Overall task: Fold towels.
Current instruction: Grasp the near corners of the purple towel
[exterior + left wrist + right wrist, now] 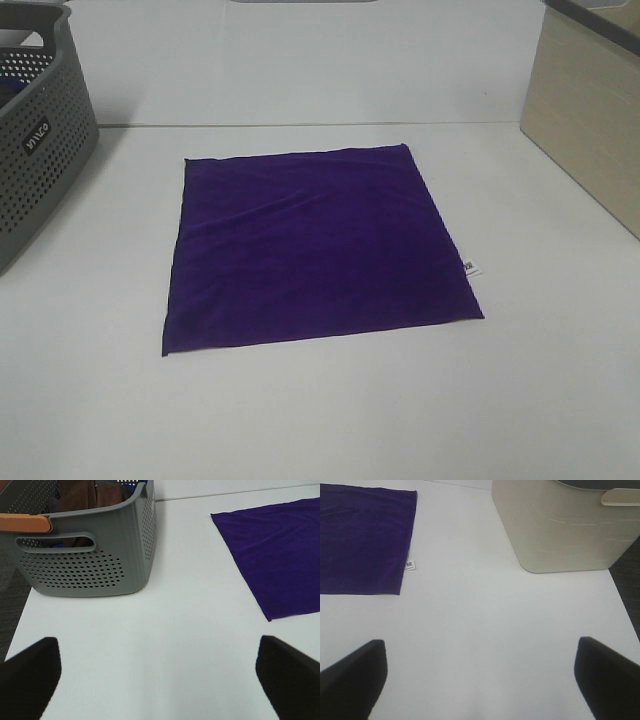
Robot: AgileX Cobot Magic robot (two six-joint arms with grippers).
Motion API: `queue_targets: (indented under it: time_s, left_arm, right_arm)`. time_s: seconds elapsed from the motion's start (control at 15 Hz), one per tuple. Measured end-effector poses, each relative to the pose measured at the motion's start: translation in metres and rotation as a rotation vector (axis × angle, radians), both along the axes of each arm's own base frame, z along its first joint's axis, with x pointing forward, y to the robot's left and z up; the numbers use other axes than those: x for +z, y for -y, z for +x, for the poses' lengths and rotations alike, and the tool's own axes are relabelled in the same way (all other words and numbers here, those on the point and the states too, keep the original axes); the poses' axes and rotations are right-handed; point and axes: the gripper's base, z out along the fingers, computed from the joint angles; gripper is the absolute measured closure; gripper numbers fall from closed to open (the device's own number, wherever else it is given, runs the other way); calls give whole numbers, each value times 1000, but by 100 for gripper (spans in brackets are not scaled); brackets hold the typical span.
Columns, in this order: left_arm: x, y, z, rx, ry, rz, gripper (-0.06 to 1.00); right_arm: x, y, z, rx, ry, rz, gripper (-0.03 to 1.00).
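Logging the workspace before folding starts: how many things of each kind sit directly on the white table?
Deep purple velvety square towel: 1
Grey perforated plastic basket: 1
Beige plastic bin: 1
Total: 3
Cloths inside the basket: too hidden to count.

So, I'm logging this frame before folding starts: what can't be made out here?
- White tag on the purple towel: print too small, exterior high and right wrist views.
- Grey basket: contents cut by the exterior high view's edge, mostly behind its wall in left wrist view.
- Beige bin: inside cropped, both views.
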Motion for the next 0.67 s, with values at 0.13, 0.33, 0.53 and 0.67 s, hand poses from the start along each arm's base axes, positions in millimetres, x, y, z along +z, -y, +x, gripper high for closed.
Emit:
queue_targets:
  time_s: [0.13, 0.33, 0.53, 0.67]
  left_arm:
    - [0, 0, 0, 0, 0, 0, -4]
    - [0, 0, 0, 0, 0, 0, -4]
    - [0, 0, 0, 0, 0, 0, -4]
    - [0, 0, 0, 0, 0, 0, -4]
  right_arm:
    - [0, 0, 0, 7, 0, -1, -2]
    - [0, 0, 0, 9, 0, -7, -2]
    - [0, -1, 0, 13, 1, -2, -2]
    - [0, -1, 0, 12, 1, -1, -2]
